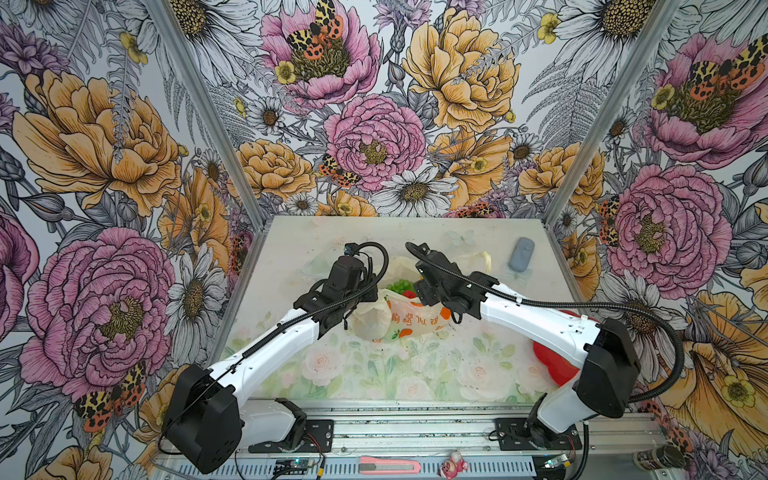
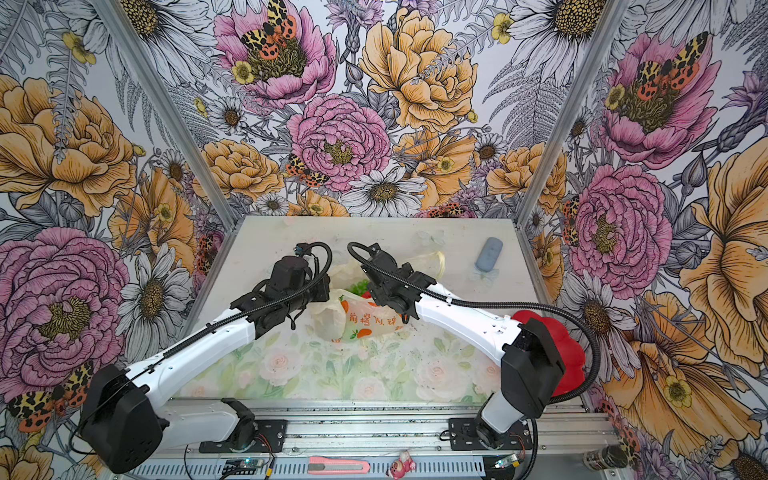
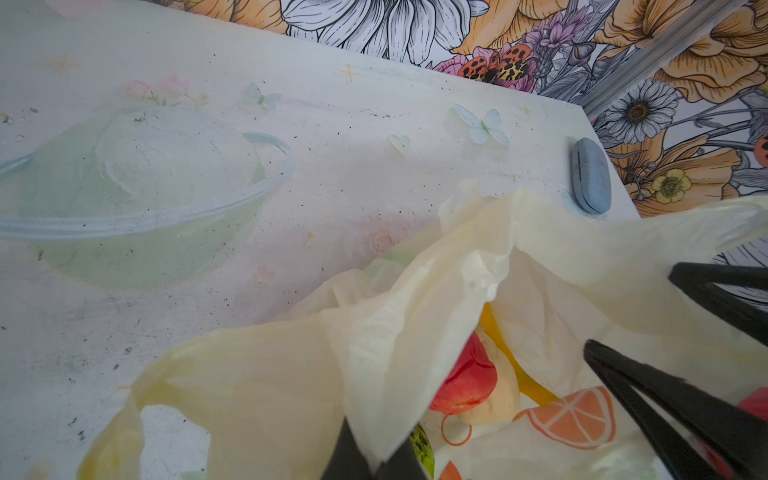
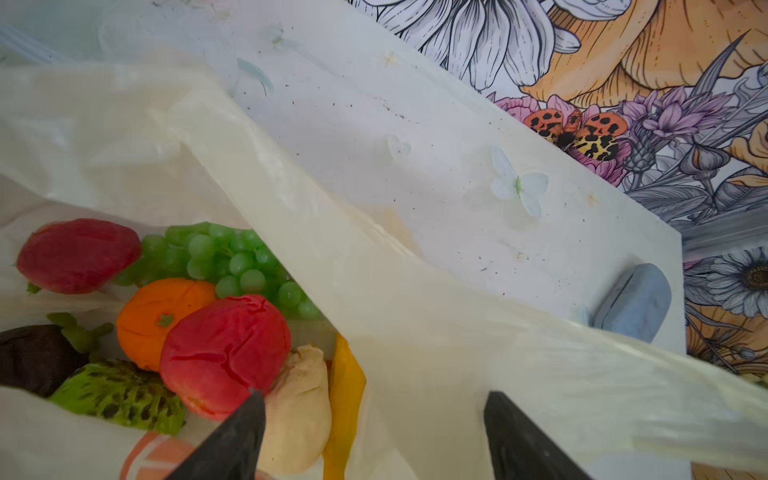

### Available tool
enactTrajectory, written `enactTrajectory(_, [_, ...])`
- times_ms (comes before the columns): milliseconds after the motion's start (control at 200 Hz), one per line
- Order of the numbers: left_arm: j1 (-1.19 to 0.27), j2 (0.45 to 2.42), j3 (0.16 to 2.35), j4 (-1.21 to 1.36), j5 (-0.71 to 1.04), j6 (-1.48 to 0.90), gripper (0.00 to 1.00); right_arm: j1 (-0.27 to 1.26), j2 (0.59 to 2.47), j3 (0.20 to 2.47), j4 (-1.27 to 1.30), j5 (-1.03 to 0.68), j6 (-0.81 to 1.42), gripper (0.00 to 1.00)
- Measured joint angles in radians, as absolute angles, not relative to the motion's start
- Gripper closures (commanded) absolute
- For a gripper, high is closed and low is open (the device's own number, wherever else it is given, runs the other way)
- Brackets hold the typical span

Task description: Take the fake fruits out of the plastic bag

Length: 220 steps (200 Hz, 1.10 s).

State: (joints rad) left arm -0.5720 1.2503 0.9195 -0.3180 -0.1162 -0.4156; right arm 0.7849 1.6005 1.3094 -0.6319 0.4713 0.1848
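**Fig. Bag held open for the first pick.** The left gripper point(image 3: 374, 461) is clamped fully closed on a fold of the bag point(image 3: 415, 332), pinching the thin film at the rim of the mouth. Held up this way, the film stands as a flap instead of sagging over the contents, which is the likely reason for the hold.

The right gripper point(image 4: 372, 399) has its jaws spread wide and grips nothing. It hangs at the mouth, facing the left gripper. One finger point(image 4: 237, 436) is just above the red fruit point(image 4: 224, 349) and the cream piece point(image 4: 299, 407); the other is over the stretched film.

The fruits point(image 4: 178, 316) all lie inside the bag, ahead of and below the right gripper. Beyond the red fruit comes the orange point(image 4: 149, 320), then the grapes point(image 4: 232, 257). The banana point(image 4: 345, 374) lies between the two fingers, against the film. No fruit is out yet.

Judged step: approach for the first pick, with the red fruit or the cream piece nearest the jaws. Risk: since the jaws straddle loose film, it could be caught together with a fruit.

The plate point(image 1: 557, 365) lies behind the right gripper, beneath its arm and well apart from the bag. The pale green shape printed on the table cover lies ahead of the left gripper, off to the side away from the bag.
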Motion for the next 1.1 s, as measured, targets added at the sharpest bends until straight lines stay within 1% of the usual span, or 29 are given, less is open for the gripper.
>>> enactTrajectory(140, [-0.574, 1.22, 0.9, -0.318, -0.116, -0.402, 0.99, 0.781, 1.67, 1.333, -0.638, 0.519, 0.164, 0.21])
enactTrajectory(190, [-0.574, 1.213, 0.893, -0.317, -0.116, -0.395, 1.0, 0.775, 1.691, 1.333, -0.643, 0.538, 0.163, 0.24])
enactTrajectory(225, [-0.574, 1.208, 0.888, -0.318, -0.116, -0.392, 1.0, 0.769, 1.704, 1.333, -0.648, 0.55, 0.162, 0.28])
enactTrajectory(330, [-0.574, 1.204, 0.881, -0.317, -0.119, -0.385, 1.0, 0.745, 1.728, 1.332, -0.66, 0.565, 0.172, 0.49])
enactTrajectory(440, [-0.574, 1.204, 0.878, -0.317, -0.128, -0.385, 1.0, 0.727, 1.721, 1.332, -0.665, 0.547, 0.189, 0.78])
enactTrajectory(450, [-0.574, 1.204, 0.878, -0.317, -0.13, -0.385, 1.0, 0.725, 1.72, 1.332, -0.664, 0.542, 0.198, 0.82])
enactTrajectory(520, [-0.574, 1.205, 0.878, -0.317, -0.14, -0.385, 1.0, 0.714, 1.697, 1.322, -0.654, 0.506, 0.216, 0.94])
enactTrajectory(570, [-0.571, 1.207, 0.878, -0.316, -0.143, -0.385, 1.0, 0.7, 1.658, 1.297, -0.632, 0.465, 0.24, 1.0])
enactTrajectory(671, [-0.551, 1.219, 0.884, -0.317, -0.142, -0.385, 1.0, 0.656, 1.542, 1.225, -0.57, 0.351, 0.29, 1.0])
enactTrajectory(826, [-0.48, 1.222, 0.913, -0.276, -0.094, -0.385, 1.0, 0.523, 1.345, 1.11, -0.413, 0.127, 0.417, 1.0])
enactTrajectory(896, [-0.466, 1.222, 0.932, -0.252, -0.073, -0.385, 1.0, 0.503, 1.293, 1.068, -0.344, 0.051, 0.471, 1.0])
enactTrajectory(1011, [-0.465, 1.258, 0.99, -0.257, -0.083, -0.379, 1.0, 0.495, 1.269, 1.017, -0.279, -0.002, 0.537, 1.0])
enactTrajectory(1056, [-0.476, 1.279, 1.011, -0.258, -0.096, -0.372, 0.93, 0.492, 1.269, 0.997, -0.263, -0.006, 0.557, 1.0])
enactTrajectory(1101, [-0.49, 1.298, 1.024, -0.265, -0.113, -0.363, 0.81, 0.491, 1.269, 0.976, -0.254, -0.006, 0.573, 1.0])
